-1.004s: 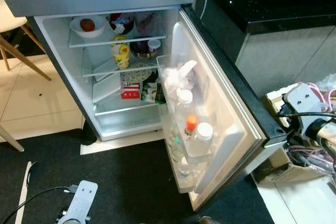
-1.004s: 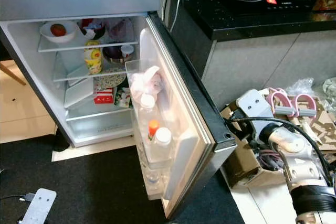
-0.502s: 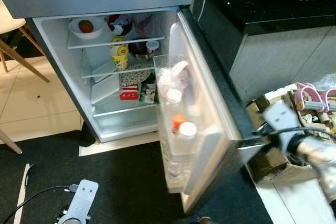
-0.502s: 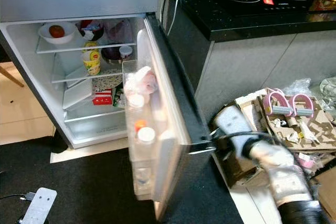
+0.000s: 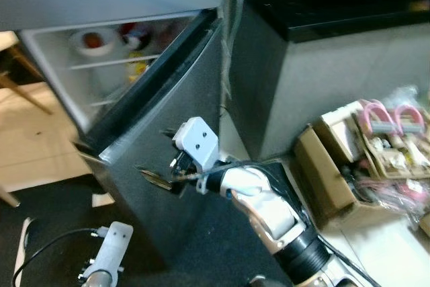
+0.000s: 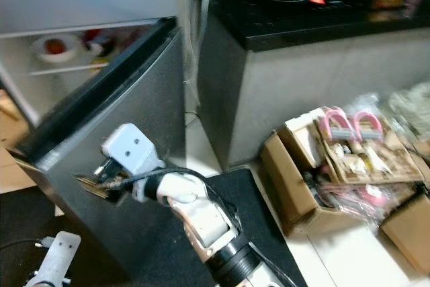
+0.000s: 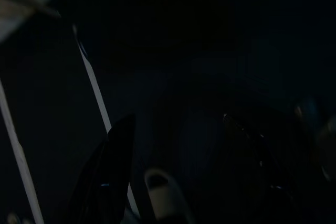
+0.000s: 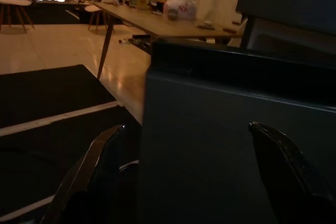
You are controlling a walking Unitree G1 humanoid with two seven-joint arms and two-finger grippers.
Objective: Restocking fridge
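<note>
Against the grey fridge door (image 5: 168, 99), right hand (image 5: 173, 174) reaches, fingers spread.

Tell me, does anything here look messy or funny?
Yes. The cardboard boxes on the floor beside the grey counter overflow with jumbled bits, pink handles on top. The fridge door is half shut, with the right gripper against it.

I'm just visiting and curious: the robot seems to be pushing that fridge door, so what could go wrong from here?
The right gripper presses on the fridge door, open fingers spread against its smooth face; they might slip. The door is not yet shut, so a hard push may rattle the bowl on the shelf. The cardboard boxes crowd the floor nearby, risking a stumble.
</note>
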